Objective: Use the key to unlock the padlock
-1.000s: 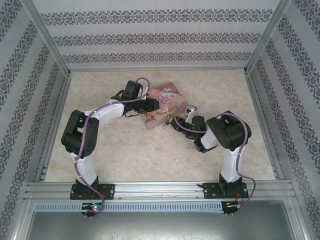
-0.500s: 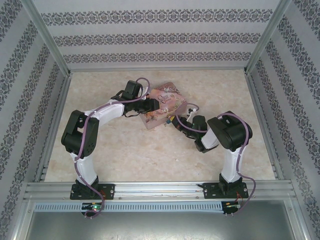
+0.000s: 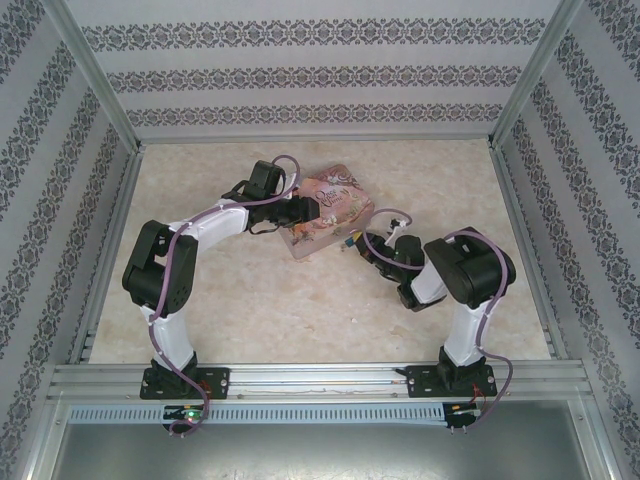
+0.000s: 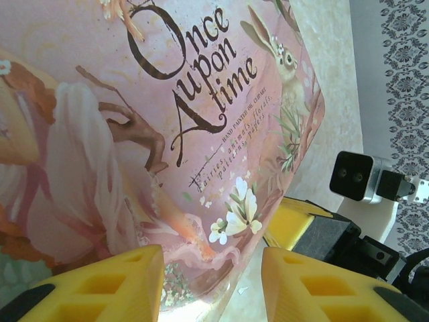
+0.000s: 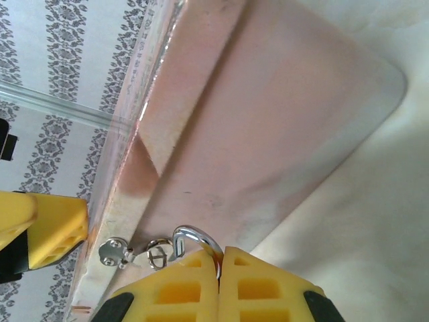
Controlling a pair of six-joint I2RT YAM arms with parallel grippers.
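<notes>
My right gripper (image 5: pixel 218 258) is pinched fully shut over the counter (image 3: pixel 250 300). The padlock (image 5: pixel 190 233) shows only its silver shackle, poking out right at the fingertips, so I cannot tell what is clamped. Just beyond, small rings (image 5: pixel 157 255) hang on the pink tin (image 4: pixel 167 134). My left gripper (image 4: pixel 209 268), half open, is over the tin's edge.

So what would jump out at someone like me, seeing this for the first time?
The pink tin lettered "Once Upon a time", in the middle of the table, with the yellow fingers of the left gripper either side of its edge. Then the right gripper, shut, with its tips right against a small silver shackle at the tin's edge.
</notes>
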